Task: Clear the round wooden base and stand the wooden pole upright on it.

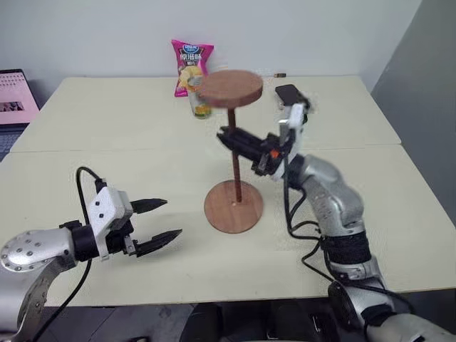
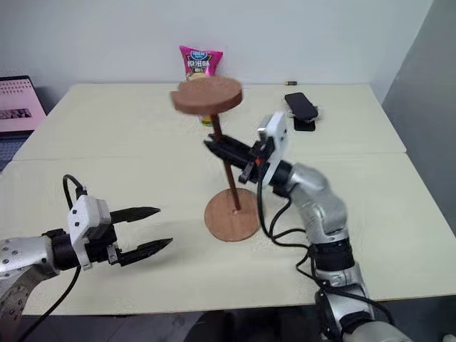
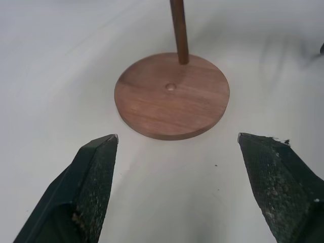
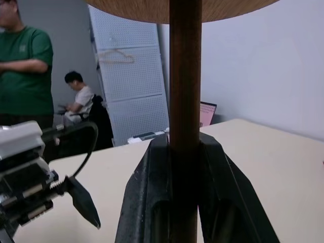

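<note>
A pale cream table [image 1: 107,135], matt and smooth, made of two tops butted along one seam, carries everything. On it lies one round wooden base [image 1: 233,206], a flat reddish-brown disc with visible grain and a small dimple at its centre, near the middle of the table and bare apart from the pole end over it. One wooden pole [image 1: 234,153], a thin straight dark-brown rod, stands nearly upright with its smaller fixed disc uppermost; its lower end meets the base close to the rim, at about twelve o'clock from the centre hole in the left wrist view, whether touching I cannot tell. The right gripper [image 1: 229,137] has its two black fingers clamped tight around the rod at mid-length, reaching in from three o'clock. The left gripper [image 1: 162,224] holds nothing, its textured black fingers spread wide, low over the table at about eight o'clock from the base. Toward twelve o'clock, one glossy pink snack bag [image 1: 191,65]; at two o'clock, one dark phone [image 2: 302,107].
</note>
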`<action>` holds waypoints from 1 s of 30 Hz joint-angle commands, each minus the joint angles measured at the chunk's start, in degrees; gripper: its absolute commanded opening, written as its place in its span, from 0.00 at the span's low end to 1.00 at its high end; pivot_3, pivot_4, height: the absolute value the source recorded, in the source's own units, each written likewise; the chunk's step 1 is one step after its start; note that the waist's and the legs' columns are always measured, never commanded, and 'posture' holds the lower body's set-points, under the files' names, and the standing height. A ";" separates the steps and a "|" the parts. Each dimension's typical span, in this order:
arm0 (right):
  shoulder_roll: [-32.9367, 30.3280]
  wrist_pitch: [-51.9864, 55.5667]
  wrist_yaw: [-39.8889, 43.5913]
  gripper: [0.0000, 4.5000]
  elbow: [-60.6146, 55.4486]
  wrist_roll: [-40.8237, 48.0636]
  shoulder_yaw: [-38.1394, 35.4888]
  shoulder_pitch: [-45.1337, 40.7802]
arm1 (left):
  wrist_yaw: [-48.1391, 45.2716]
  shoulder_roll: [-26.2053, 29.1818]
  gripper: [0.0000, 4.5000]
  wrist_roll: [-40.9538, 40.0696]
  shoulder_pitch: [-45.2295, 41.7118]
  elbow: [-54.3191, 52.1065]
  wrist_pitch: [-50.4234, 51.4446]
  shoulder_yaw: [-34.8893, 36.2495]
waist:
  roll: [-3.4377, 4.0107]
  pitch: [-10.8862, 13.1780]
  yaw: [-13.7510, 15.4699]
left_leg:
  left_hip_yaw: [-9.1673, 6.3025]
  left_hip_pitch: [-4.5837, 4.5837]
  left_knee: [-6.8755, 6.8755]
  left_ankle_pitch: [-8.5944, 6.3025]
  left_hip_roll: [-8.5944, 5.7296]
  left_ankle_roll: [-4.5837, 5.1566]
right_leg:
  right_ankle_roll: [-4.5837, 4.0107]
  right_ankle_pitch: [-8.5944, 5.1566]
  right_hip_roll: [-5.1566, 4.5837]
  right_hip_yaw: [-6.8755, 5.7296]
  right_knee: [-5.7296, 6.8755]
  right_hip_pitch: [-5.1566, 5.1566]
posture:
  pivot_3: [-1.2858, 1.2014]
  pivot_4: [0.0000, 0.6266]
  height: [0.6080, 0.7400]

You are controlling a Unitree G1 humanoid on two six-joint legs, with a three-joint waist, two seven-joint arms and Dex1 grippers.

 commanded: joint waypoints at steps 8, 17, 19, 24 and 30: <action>1.51 -17.08 2.55 0.06 4.76 -3.18 4.52 3.35 | -0.87 0.23 0.88 -2.24 -2.08 -1.65 -0.02 -3.35 | -0.09 -0.06 -0.10 | -0.02 0.03 -0.01 0.00 -0.02 0.00 | 0.00 0.01 0.00 0.00 -0.01 0.03 | 0.52 0.24 1.00; 1.13 -21.81 3.67 0.06 8.43 -4.10 6.16 4.78 | -2.22 1.58 0.88 -1.77 -3.30 -0.60 0.15 -5.77 | -0.09 -0.06 -0.14 | -0.04 0.04 -0.02 0.00 -0.01 0.00 | 0.00 0.00 0.02 -0.01 0.00 0.02 | 0.52 0.24 1.00; 1.15 -23.04 3.47 0.06 9.32 -4.37 6.08 4.77 | -2.44 1.68 0.88 -1.54 -3.24 -0.34 -0.18 -6.01 | -0.09 -0.06 -0.14 | -0.04 0.04 -0.02 0.00 -0.01 0.00 | 0.00 0.00 0.02 -0.01 -0.01 0.03 | 0.52 0.24 1.00; 0.44 -23.58 4.00 0.06 10.39 -4.20 6.32 5.15 | -2.95 1.57 0.88 -0.97 -2.87 0.16 -0.97 -6.05 | -0.09 -0.06 -0.13 | -0.04 0.04 -0.02 0.00 -0.01 0.00 | 0.00 0.00 0.02 -0.01 -0.01 0.03 | 0.52 0.24 1.00; -0.21 -23.36 4.51 0.06 10.78 -4.22 6.76 5.46 | -3.26 1.26 0.88 0.14 -2.91 1.67 -2.80 -5.82 | -0.09 -0.06 -0.13 | -0.04 0.04 -0.02 0.00 -0.01 0.00 | 0.00 0.00 0.02 -0.01 -0.01 0.03 | 0.52 0.24 1.00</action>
